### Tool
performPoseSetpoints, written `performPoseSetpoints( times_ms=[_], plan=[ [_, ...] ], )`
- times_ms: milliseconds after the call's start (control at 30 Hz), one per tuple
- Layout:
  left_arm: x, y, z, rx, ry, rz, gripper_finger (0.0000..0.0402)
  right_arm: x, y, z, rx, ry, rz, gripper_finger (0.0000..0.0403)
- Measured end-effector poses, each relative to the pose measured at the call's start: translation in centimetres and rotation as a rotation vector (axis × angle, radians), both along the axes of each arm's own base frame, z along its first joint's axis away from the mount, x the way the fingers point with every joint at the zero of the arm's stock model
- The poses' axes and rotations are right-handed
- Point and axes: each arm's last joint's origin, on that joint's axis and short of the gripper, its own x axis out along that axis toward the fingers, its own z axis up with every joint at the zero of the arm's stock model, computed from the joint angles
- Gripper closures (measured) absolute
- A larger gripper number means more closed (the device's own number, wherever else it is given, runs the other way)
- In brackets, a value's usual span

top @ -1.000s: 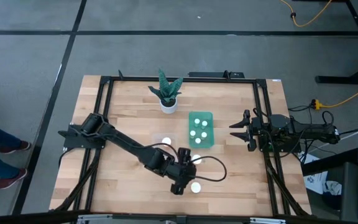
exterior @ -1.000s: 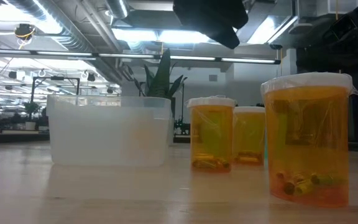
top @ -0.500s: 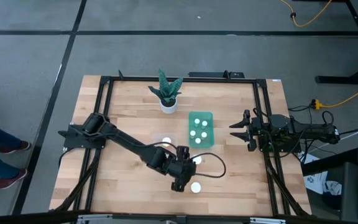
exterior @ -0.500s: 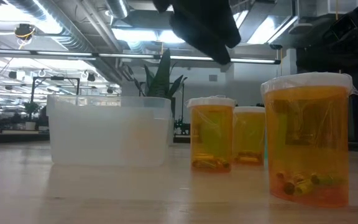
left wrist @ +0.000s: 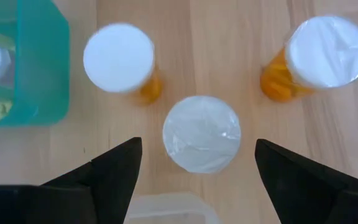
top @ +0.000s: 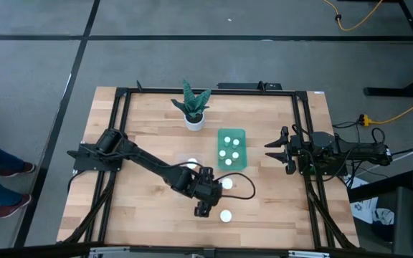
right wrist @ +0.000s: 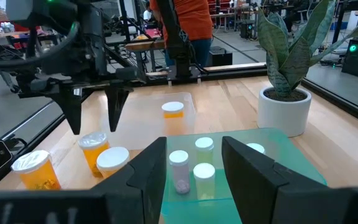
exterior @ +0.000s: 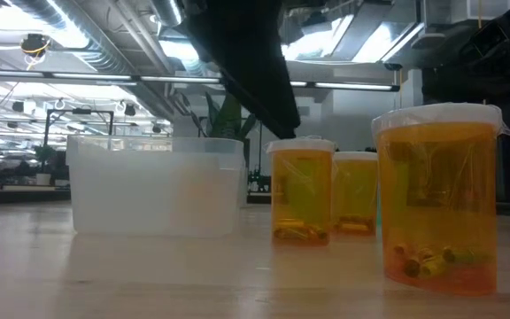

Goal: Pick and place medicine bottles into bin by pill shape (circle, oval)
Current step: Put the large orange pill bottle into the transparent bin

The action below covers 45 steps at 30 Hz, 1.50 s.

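Left pincer (left wrist: 194,171) spread above film-topped medicine bottle (left wrist: 201,133), right pincer (right wrist: 193,165) spread, no readable labels

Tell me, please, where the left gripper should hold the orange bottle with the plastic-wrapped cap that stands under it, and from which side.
Probably best to grip the orange bottle on its round wall just under the cap, coming straight down from above. It stands upright with room on both sides, and the left gripper hangs over it with its jaws open, one on each side.
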Motion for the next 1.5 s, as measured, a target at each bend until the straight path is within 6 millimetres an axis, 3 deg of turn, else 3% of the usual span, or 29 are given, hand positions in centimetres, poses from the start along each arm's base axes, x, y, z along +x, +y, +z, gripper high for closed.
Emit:
performPoseSetpoints(
  times_ms=[300,633,1200,1500],
  plan=[
    [-0.2,0.0,-0.5,-0.001,0.016,-0.002,0.0097,0.0,0.0,0.0,0.0,0.0,0.0,0.0247],
    [1.1,-0.2,-3.1,-0.009,0.015,-0.007,0.0097,0.0,0.0,0.0,0.0,0.0,0.0,0.0247],
    [1.6,0.2,-2.9,-0.022,-0.022,0.004,0.0098,0.0,0.0,0.0,0.0,0.0,0.0,0.0247],
    [1.4,-0.2,-2.9,-0.021,-0.022,-0.005,0.0158,0.0,0.0,0.0,0.0,-0.001,0.0,0.0247]
  ],
)
